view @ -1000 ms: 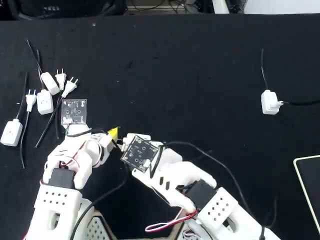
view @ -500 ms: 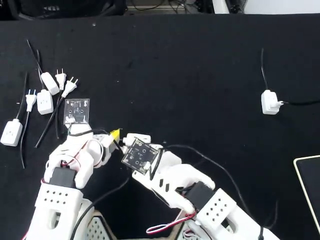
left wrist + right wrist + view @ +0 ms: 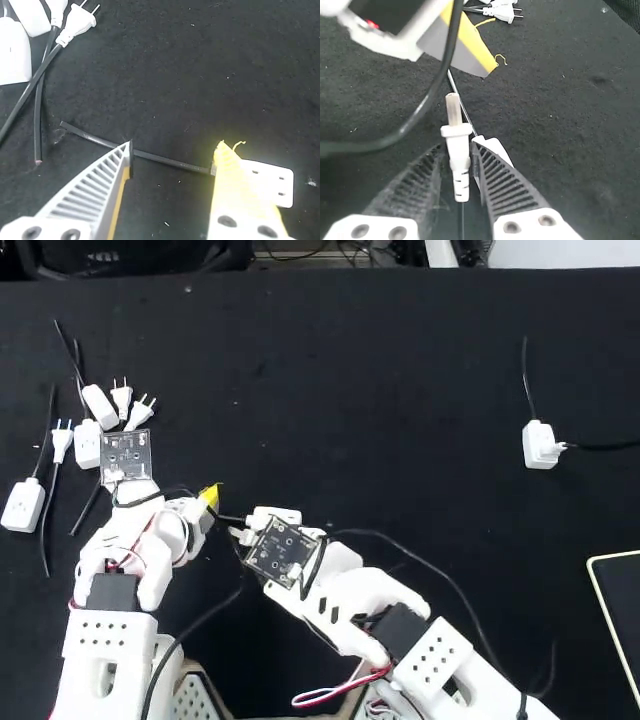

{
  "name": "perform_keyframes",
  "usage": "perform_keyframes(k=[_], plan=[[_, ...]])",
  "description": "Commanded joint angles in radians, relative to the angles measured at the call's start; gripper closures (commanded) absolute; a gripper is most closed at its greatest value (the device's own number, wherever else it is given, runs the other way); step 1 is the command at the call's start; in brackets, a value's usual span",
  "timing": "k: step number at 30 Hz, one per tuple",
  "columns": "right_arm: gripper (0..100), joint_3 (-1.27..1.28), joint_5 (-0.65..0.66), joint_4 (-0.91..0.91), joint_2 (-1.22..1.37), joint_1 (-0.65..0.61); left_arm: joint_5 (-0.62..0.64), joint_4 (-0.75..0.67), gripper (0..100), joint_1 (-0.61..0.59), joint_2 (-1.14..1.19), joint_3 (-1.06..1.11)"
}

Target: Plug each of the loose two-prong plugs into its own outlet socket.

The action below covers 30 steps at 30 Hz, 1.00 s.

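High view: the black counter (image 3: 380,390) carries both arms in the lower half of the frame. The right end effector (image 3: 459,146) is closed down to a narrow gap on a white two-prong plug (image 3: 455,132). It grips the plug's body, and the prongs point out past the fingertips toward the yellow finger (image 3: 470,52) of the other arm. In the high view this plug lies below and left of centre. It is just beside a white socket (image 3: 275,515), which lies flat on the counter close above the right arm's wrist board.

The left end effector (image 3: 172,150) is spread wide and has hold of nothing. A thin black cord (image 3: 150,156) lies on the counter across the gap between its fingers and runs to the side of the white socket. In the high view the yellow fingertip stands just left of that socket, apart from it.

Toward the upper left of the high view, by the left edge, a cluster of loose plugs (image 3: 122,395) and spare sockets (image 3: 22,505) lies among black cords. One of these sockets is partly covered by the left arm's wrist board.

At the right of the high view, well apart from both arms, a mated pair (image 3: 540,445) rests on the counter, a plug seated in its socket, with a cord leading to the right edge. A dark panel with a pale rim (image 3: 600,565) sits at the lower right edge.
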Motion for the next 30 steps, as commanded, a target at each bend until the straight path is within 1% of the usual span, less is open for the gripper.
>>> perform_keyframes(k=[1, 4, 8, 19, 24, 30], plan=[[98.8, -0.002, -0.006, -0.023, -0.033, -0.012, 0.041, -0.014, 73, 0.067, -0.011, -0.062], [98.8, -0.002, -0.006, -0.023, -0.033, -0.012, 0.04, -0.014, 73, 0.143, -0.011, -0.062], [98.8, -0.001, -0.006, -0.023, -0.033, -0.012, 0.04, -0.014, 73, 0.182, -0.011, -0.062], [98.8, -0.01, -0.006, -0.018, -0.036, -0.009, 0.038, -0.014, 73, 0.182, -0.011, -0.05], [98.8, -0.071, -0.006, 0.075, -0.061, -0.008, 0.038, -0.012, 73, 0.176, -0.009, 0.002], [98.8, -0.05, -0.008, 0.083, -0.114, -0.008, 0.038, -0.014, 73, 0.183, -0.009, 0.021]])
